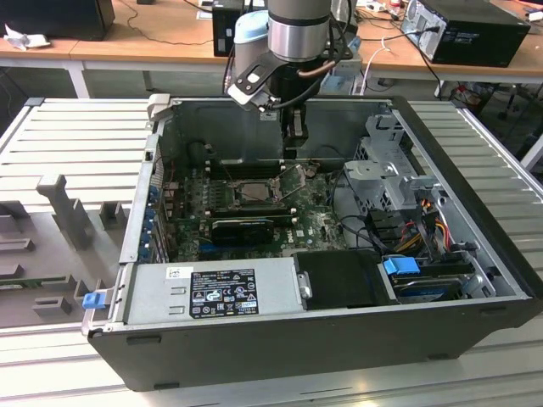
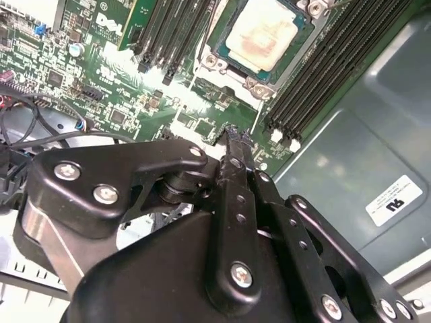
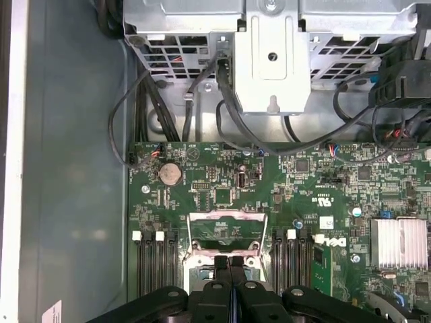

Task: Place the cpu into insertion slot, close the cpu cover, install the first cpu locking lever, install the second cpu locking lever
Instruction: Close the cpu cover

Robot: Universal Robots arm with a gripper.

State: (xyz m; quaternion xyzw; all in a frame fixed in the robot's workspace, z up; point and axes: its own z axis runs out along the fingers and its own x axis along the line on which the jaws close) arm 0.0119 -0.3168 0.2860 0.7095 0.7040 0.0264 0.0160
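One open computer case (image 1: pixel 475 280). One motherboard (image 3: pixel 222 182). One cpu (image 2: pixel 262 33). Two banks of memory slots (image 3: pixel 151 262) (image 3: pixel 296 259). One coin battery (image 3: pixel 170 173). One finned heatsink (image 3: pixel 399 242). One black expansion card (image 1: pixel 242 229). One power supply (image 1: pixel 212 292). Two blue plastic tabs (image 1: pixel 93 298) (image 1: pixel 401 265). One robot arm (image 1: pixel 297 25), one tool (image 3: pixel 229 264).

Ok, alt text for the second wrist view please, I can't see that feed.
The gripper, fingers shut, reaches toward the green motherboard just short of the insertion slot, where the cpu sits with its silvery top up. Black memory slots flank the socket.
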